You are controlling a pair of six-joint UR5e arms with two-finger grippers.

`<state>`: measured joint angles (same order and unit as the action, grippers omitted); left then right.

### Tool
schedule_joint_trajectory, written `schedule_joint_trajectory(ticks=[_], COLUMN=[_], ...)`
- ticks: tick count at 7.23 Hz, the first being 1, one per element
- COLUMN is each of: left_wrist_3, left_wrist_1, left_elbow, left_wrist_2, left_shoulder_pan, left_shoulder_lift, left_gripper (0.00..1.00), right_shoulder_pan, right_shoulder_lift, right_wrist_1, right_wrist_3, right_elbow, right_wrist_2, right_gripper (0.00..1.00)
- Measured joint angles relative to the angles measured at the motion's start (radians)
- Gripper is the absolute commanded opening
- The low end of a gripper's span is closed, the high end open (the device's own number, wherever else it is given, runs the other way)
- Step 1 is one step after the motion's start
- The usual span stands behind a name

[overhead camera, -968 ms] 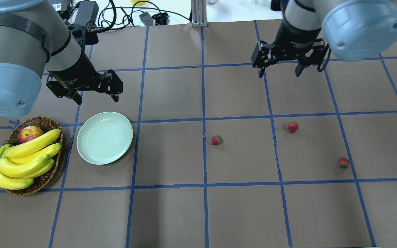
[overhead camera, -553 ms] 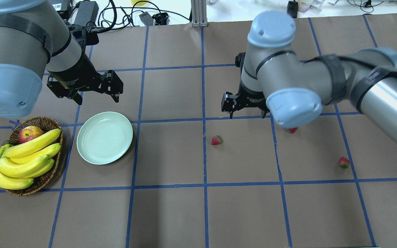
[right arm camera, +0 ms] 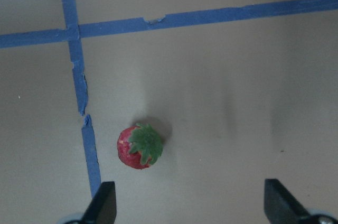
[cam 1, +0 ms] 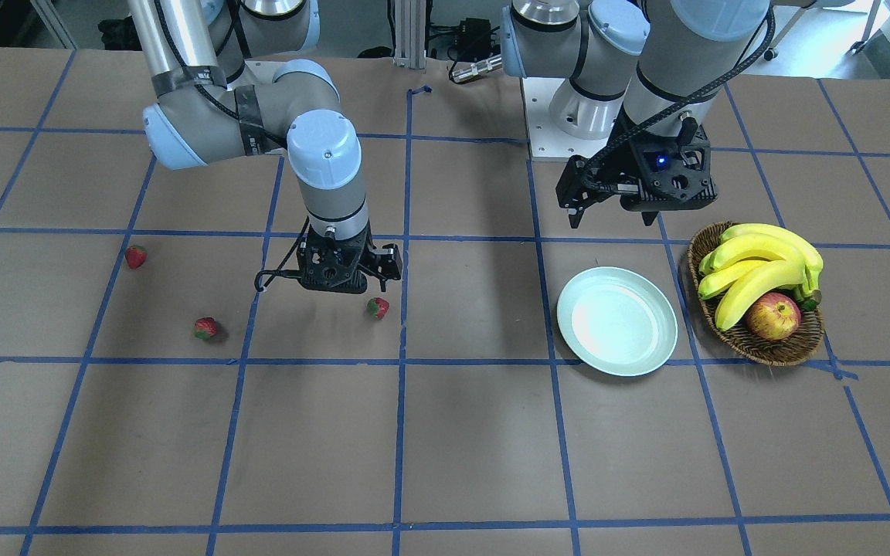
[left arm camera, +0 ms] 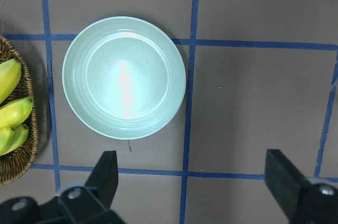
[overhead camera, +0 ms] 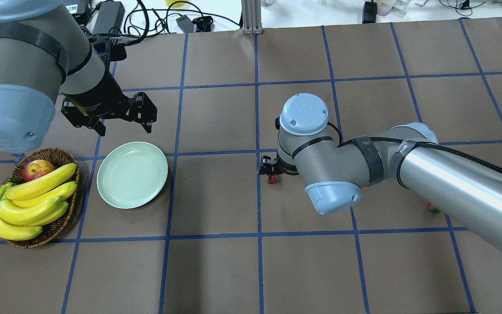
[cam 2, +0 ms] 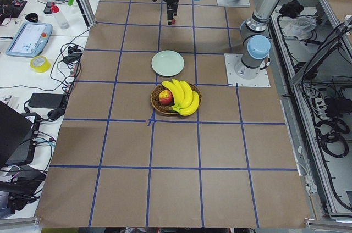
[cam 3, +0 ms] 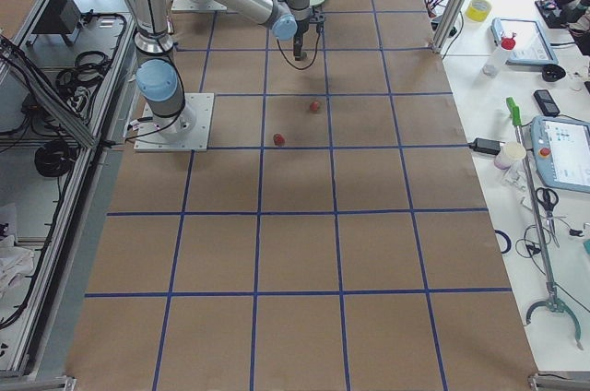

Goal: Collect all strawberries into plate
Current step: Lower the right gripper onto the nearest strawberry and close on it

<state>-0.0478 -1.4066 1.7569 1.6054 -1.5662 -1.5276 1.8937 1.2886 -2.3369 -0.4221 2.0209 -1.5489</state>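
Observation:
Three strawberries lie on the brown table. The nearest one (cam 1: 376,308) sits just below my right gripper (cam 1: 341,287), which is open and low over it. In the right wrist view this strawberry (right arm camera: 140,146) lies between the fingers (right arm camera: 103,203), left of centre, untouched. It peeks out beside the wrist in the overhead view (overhead camera: 272,179). The two others (cam 1: 205,328) (cam 1: 135,256) lie further to my right. The pale mint plate (overhead camera: 132,174) is empty. My left gripper (overhead camera: 124,129) hovers open behind it; the plate lies in the upper left of the left wrist view (left arm camera: 124,76).
A wicker basket (overhead camera: 55,152) holding bananas (overhead camera: 33,196) and an apple (overhead camera: 37,169) stands just left of the plate. Blue tape lines grid the table. My right forearm (overhead camera: 451,183) stretches over the right half and covers one strawberry from above.
My right arm has swung from the back right to the table's middle and come down over the middle strawberry. The left arm has hardly moved.

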Motion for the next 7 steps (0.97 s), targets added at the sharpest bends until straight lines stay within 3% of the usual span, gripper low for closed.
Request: schedule_joint_trajectory(ticks=[1, 3, 4, 5, 7], left_wrist_3=[0.001, 0.002, 0.002, 0.002, 0.002], left_wrist_1=[0.001, 0.0, 0.0, 0.001, 0.001], left_elbow=[0.002, 0.006, 0.007, 0.007, 0.007], left_wrist_2=[0.002, 0.004, 0.005, 0.005, 0.005], left_shoulder_pan=[0.0, 0.0, 0.0, 0.001, 0.001], left_shoulder_lift=[0.001, 0.001, 0.001, 0.001, 0.002], left_gripper=[1.0, 1.0, 1.0, 1.0, 1.0], right_shoulder_pan=[0.006, 0.013, 0.014, 0.015, 0.016], right_shoulder_lift=[-0.024, -0.067, -0.081, -0.088, -0.097], right_wrist_1=[-0.029, -0.07, -0.078, -0.083, -0.083], right_wrist_3=[-0.003, -0.005, -0.005, -0.006, -0.008], right_elbow=[0.0, -0.015, -0.023, -0.027, -0.03], right_wrist_2=[0.003, 0.005, 0.005, 0.005, 0.017], right_gripper=[1.0, 0.88, 0.7, 0.38, 0.3])
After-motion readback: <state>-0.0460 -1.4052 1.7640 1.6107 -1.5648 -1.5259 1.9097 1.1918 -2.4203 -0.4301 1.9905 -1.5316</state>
